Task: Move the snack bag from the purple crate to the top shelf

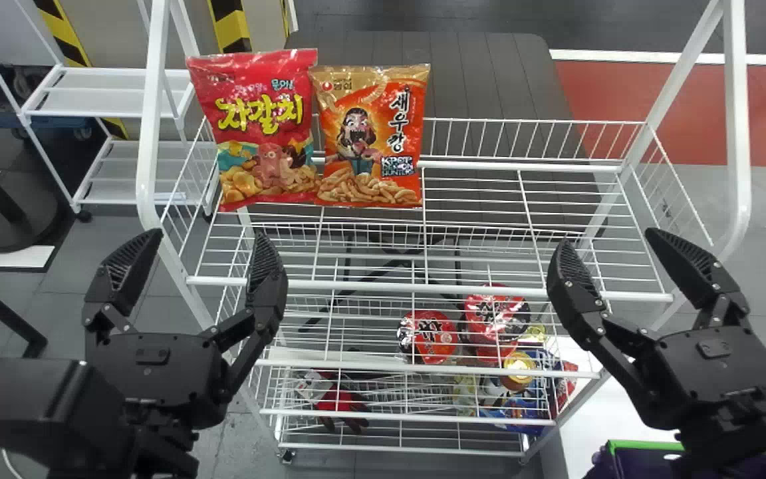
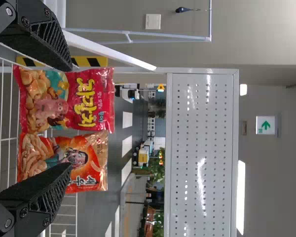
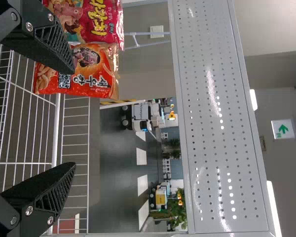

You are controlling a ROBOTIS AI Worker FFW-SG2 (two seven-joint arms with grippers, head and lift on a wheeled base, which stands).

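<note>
Wide apart and empty, my black two-fingered right gripper [image 1: 608,239] and left gripper [image 1: 209,235] hang by the white wire top shelf [image 1: 423,288], where a fingertip's brush could topple the glossy red snack bag [image 1: 263,130] or orange snack bag [image 1: 371,136] upright at its left end.

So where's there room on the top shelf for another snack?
The top shelf has a big bare patch between the orange bag and the shelf's right end. A narrower bare strip runs between both bags and the front bar. The left end is crowded: the red bag stands there, right beside the orange one.
</note>
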